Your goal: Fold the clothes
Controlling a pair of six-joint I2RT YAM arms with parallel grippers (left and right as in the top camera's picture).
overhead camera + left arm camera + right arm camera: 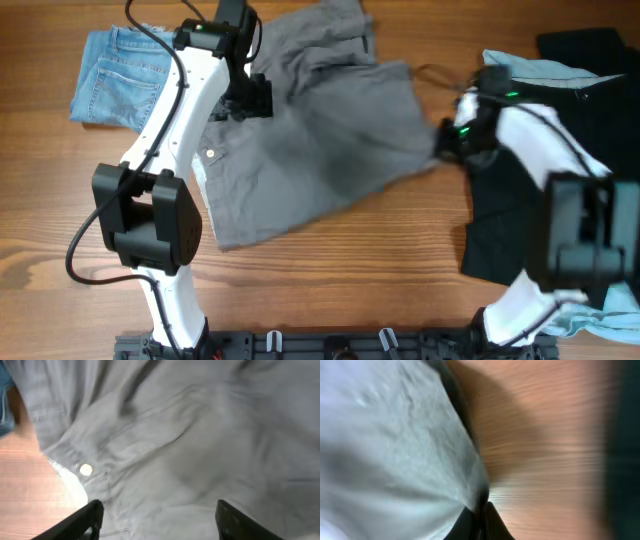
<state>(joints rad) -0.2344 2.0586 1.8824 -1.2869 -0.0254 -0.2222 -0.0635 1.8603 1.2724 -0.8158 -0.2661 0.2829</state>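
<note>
Four garments lie on our wooden surface (330, 285). We see the grey shorts (320, 150) spread across the middle. The denim shorts (110, 75) sit at the far left, partly under the left arm. The black shorts (500, 230) lie on the right under the right arm, with a pale-blue garment (560, 70) beside them. The left tool (160, 522) is spread, over the grey shorts near the waistband button (86, 469). The right tool (452, 140) is pressed together, pinching the grey shorts' right edge. That wrist view is blurred.
</note>
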